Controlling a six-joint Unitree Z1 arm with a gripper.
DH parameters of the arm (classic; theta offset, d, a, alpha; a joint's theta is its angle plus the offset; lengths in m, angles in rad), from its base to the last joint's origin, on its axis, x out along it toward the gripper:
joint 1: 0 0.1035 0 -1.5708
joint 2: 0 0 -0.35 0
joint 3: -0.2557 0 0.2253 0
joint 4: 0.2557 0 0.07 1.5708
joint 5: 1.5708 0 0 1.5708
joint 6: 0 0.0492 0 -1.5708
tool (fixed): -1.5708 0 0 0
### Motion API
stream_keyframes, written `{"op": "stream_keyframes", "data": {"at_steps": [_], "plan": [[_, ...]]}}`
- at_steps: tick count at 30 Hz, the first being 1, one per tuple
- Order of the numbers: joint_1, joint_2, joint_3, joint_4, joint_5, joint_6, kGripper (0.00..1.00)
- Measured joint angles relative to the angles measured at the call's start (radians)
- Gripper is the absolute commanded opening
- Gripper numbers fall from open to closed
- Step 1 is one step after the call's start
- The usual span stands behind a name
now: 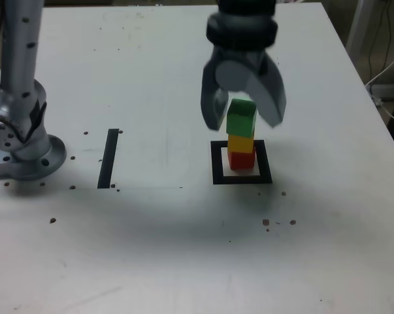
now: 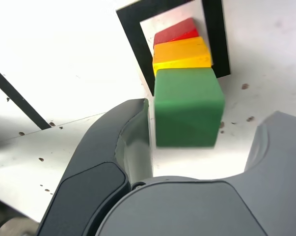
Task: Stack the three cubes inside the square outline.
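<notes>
Tape strip [image 1: 108, 158] lies at the exterior view's left on the table [image 1: 151, 78], and to its right the gripper [image 1: 244, 118] hangs spread around the green cube [image 1: 242, 119], stacked on yellow cube [image 1: 241, 143] and red cube [image 1: 242, 160] inside the square outline [image 1: 217, 163].

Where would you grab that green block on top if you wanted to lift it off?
By two opposite flat sides of the green block, coming straight down from above. It tops the yellow block, so its top and all four sides are free, and the open gripper already straddles it.
</notes>
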Motion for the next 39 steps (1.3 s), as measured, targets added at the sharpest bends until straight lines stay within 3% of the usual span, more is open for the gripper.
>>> {"op": "stream_keyframes", "data": {"at_steps": [7,20,28,31,39], "plan": [[0.000,-0.109,0.089,0.006,0.021,-0.026,1.00],[0.062,-0.370,0.439,-0.021,0.071,-0.053,1.00],[0.115,-0.451,0.683,-0.123,0.109,-0.053,1.00],[0.118,-0.465,0.765,-0.180,0.108,-0.053,1.00],[0.118,-0.477,0.855,-0.259,0.063,-0.053,1.00]]}}
